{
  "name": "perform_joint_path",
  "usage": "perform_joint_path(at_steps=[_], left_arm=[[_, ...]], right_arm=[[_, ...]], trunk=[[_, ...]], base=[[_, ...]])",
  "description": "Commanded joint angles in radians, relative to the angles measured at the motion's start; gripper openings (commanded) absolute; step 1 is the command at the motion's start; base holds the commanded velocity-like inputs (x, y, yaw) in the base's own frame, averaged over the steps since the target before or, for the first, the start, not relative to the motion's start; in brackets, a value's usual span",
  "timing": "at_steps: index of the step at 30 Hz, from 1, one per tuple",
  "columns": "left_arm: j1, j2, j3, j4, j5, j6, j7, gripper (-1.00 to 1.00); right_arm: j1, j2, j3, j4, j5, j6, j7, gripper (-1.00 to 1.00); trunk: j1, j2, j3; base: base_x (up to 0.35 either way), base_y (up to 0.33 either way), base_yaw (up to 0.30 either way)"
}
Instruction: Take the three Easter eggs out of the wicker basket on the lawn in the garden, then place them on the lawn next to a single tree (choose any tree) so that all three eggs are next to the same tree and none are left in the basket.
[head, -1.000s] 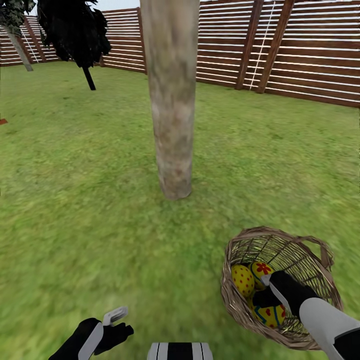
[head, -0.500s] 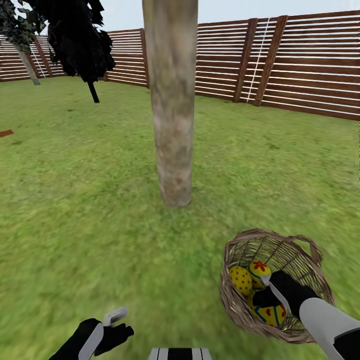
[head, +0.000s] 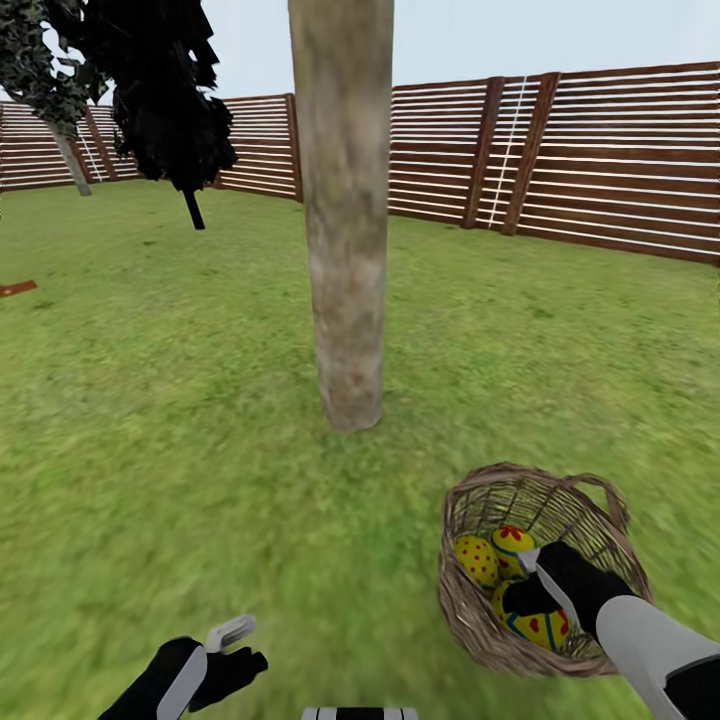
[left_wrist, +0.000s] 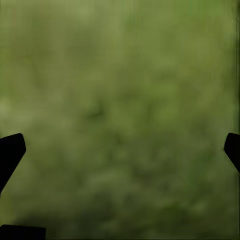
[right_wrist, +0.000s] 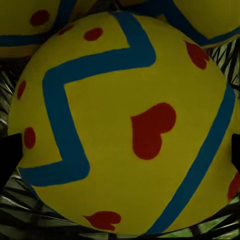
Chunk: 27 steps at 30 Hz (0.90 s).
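Note:
The wicker basket (head: 468, 612) stands upright on the lawn (head: 170, 420), a little to the right of the tree (head: 345, 250). Three Easter eggs rest inside it: one at the left (head: 476, 560), one behind (head: 512, 543) and one at the front (head: 542, 628). My right gripper (head: 528, 592) reaches into the basket, open, its fingertips (right_wrist: 10, 156) on either side of the front egg (right_wrist: 125, 130). Whether they touch it is unclear. Parts of the other two eggs (right_wrist: 30, 20) lie beyond. My left gripper (head: 236, 648) hangs open over bare grass (left_wrist: 120, 120).
A brown slatted fence (head: 600, 160) closes the garden behind. A dark conical tree (head: 160, 90) and another trunk (head: 70, 160) stand at the far left. Open grass lies around the near trunk's base.
The head camera has tilted up, so the whole scene sits lower and more sky shows. Both arms and the basket keep their places relative to each other.

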<state>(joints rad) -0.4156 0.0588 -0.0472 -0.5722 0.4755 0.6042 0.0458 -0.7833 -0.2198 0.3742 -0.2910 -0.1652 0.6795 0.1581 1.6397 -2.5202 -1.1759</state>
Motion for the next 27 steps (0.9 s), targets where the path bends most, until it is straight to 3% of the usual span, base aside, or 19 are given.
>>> perform_joint_path(at_steps=[1,27], left_arm=[[0.0,0.001,-0.005,-0.001,0.008,0.003,0.005,1.0],[0.0,0.002,-0.002,-0.009,0.01,0.003,0.001,1.0]], right_arm=[[-0.001,-0.001,0.008,-0.002,-0.01,0.005,0.0,-1.0],[-0.001,0.0,0.008,0.001,-0.01,0.005,0.0,-1.0]], trunk=[[-0.001,0.0,0.003],[-0.012,0.006,0.104]], base=[[0.0,0.0,0.0],[-0.004,0.0,0.0]])
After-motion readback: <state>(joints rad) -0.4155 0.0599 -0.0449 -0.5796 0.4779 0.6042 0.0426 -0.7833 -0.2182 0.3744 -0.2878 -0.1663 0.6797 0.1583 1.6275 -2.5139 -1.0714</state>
